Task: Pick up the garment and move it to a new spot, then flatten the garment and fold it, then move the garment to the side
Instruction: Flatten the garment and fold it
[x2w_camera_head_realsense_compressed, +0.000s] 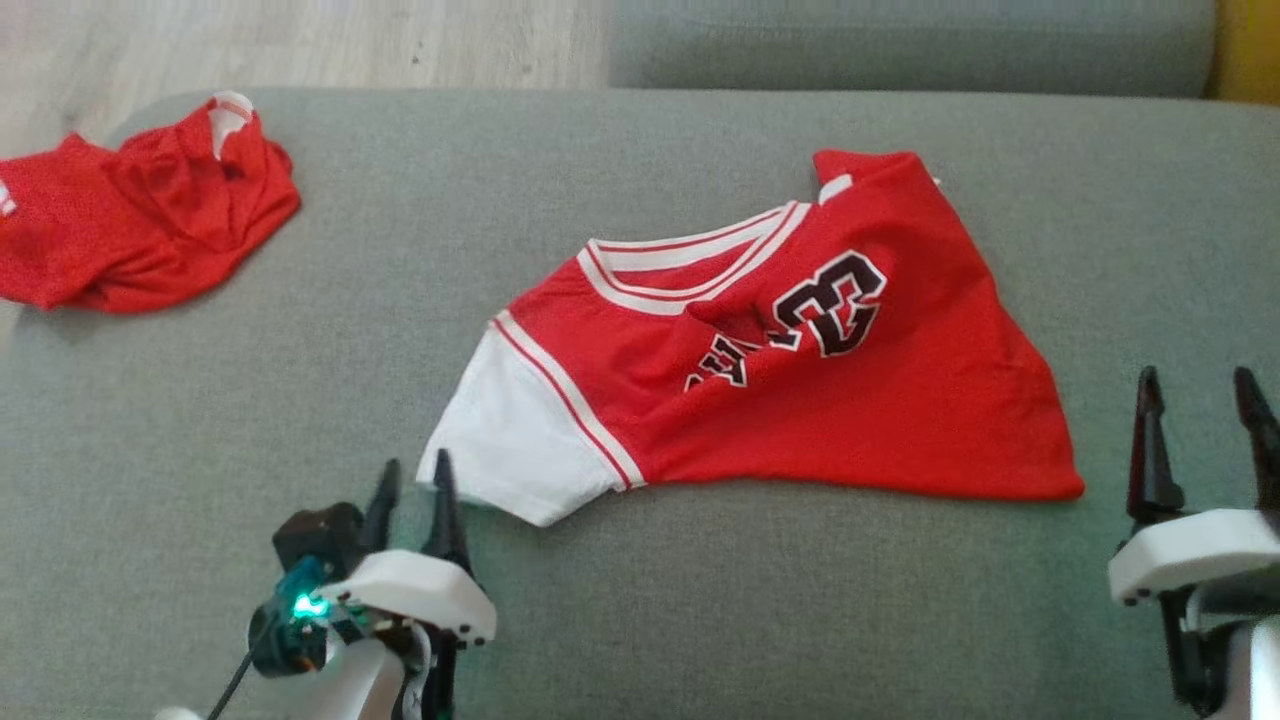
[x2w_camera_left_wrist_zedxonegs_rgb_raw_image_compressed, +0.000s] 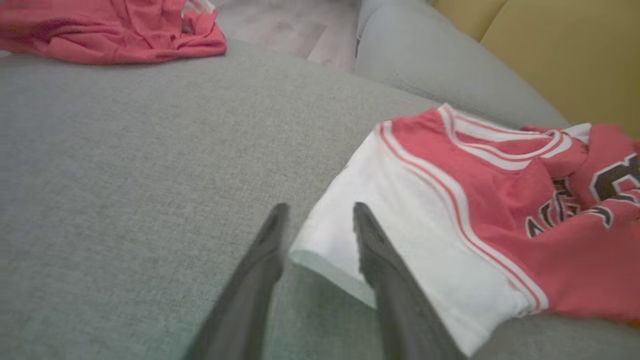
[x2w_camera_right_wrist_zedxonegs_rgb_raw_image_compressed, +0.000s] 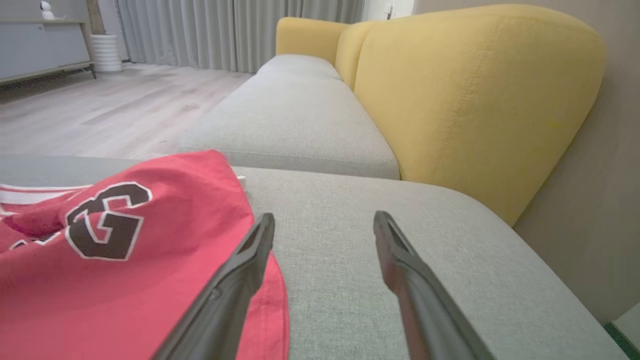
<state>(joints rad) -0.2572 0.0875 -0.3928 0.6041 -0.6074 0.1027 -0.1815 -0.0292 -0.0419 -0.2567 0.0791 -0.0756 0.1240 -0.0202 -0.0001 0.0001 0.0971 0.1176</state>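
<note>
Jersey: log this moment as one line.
jersey: rumpled, unfolded on grey cushion | left hand: open at white sleeve | right hand: open, beside jersey | fold: not done

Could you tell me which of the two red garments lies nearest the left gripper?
The numbered jersey with the white sleeve; the other red garment lies crumpled, farther away.

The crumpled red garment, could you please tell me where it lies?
In the head view the crumpled red garment lies at the grey cushion's far left edge, well apart from the numbered jersey.
</note>
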